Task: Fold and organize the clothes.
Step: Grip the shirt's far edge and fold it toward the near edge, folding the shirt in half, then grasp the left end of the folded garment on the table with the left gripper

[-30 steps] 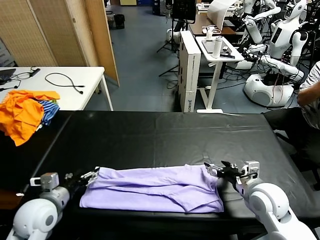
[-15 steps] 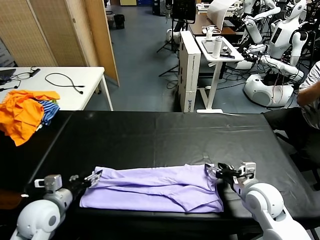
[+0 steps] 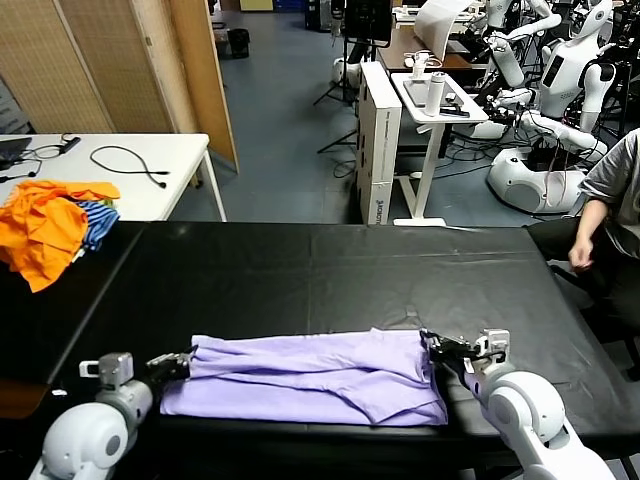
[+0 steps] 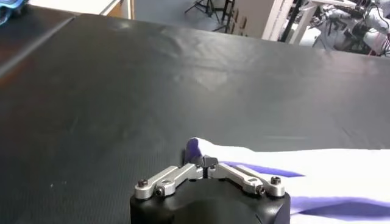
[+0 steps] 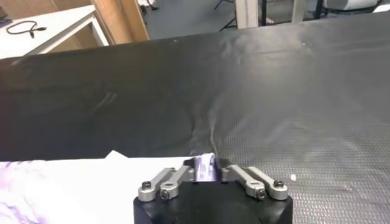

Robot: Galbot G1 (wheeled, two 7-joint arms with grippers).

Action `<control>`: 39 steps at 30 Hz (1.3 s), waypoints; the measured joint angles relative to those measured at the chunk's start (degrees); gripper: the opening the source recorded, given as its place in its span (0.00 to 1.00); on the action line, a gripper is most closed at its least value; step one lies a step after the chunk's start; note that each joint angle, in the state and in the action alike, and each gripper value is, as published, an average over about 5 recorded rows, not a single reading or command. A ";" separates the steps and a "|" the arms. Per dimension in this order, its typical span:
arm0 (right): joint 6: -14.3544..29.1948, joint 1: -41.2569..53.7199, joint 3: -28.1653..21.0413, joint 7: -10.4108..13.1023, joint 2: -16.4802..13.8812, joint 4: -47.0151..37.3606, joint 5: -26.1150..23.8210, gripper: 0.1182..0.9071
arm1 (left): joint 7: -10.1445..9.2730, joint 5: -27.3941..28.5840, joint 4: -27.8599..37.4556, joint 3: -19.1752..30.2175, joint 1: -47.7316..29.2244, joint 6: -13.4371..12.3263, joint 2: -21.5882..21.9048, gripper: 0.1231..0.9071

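- one lavender t-shirt (image 3: pixel 320 375) lies folded into a long band across the near edge of the black worktop (image 3: pixel 330 270), at 6 o'clock from its middle.
- two claws are at work: the left claw (image 3: pixel 178 362) is pinched together on the shirt's left end, the right claw (image 3: pixel 440 347) pinched together on its right end.
- from the left wrist, the left claw (image 4: pixel 206 163) nips a raised fold of the shirt (image 4: pixel 292 176); from the right wrist, the right claw (image 5: pixel 206 165) does likewise with its shirt (image 5: pixel 91 182) corner.
- one heap of orange garments (image 3: pixel 45 225) with a blue-striped cloth (image 3: pixel 98 222) sits at 10 o'clock.
- one white table (image 3: pixel 110 170) carries a black cable (image 3: pixel 125 160).
- no writing that i can read.
- beyond: grey floor, several white robots (image 3: pixel 560 90), one seated person (image 3: pixel 610 210) at 3 o'clock.
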 joint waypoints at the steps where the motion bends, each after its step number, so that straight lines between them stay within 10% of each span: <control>1: 0.49 -0.18 0.16 0.16 0.26 0.09 -0.03 0.03 | 0.11 1.03 0.28 0.16 -0.24 -0.39 0.00 0.03; 7: 0.36 -1.08 1.14 -1.81 0.66 0.88 1.35 0.06 | 0.80 2.45 1.55 0.74 -1.96 -1.04 0.44 0.03; 13: 0.30 -1.67 2.13 -3.89 -0.56 2.33 1.97 0.47 | 1.39 0.75 0.06 0.44 -1.48 -0.45 0.87 0.11; 21: 0.76 -3.48 4.13 -4.67 -2.84 5.47 3.05 0.97 | 1.14 -2.28 -2.94 -2.16 0.90 0.37 2.15 0.74; 27: 0.75 -5.84 6.44 -5.34 -4.62 8.83 4.82 1.00 | 1.11 -4.61 -4.18 -4.23 3.15 0.92 1.14 0.99; 39: 0.96 -10.03 9.93 -5.82 -5.88 13.45 6.08 1.00 | 1.81 -4.95 -3.89 -4.60 5.57 0.73 -2.20 1.00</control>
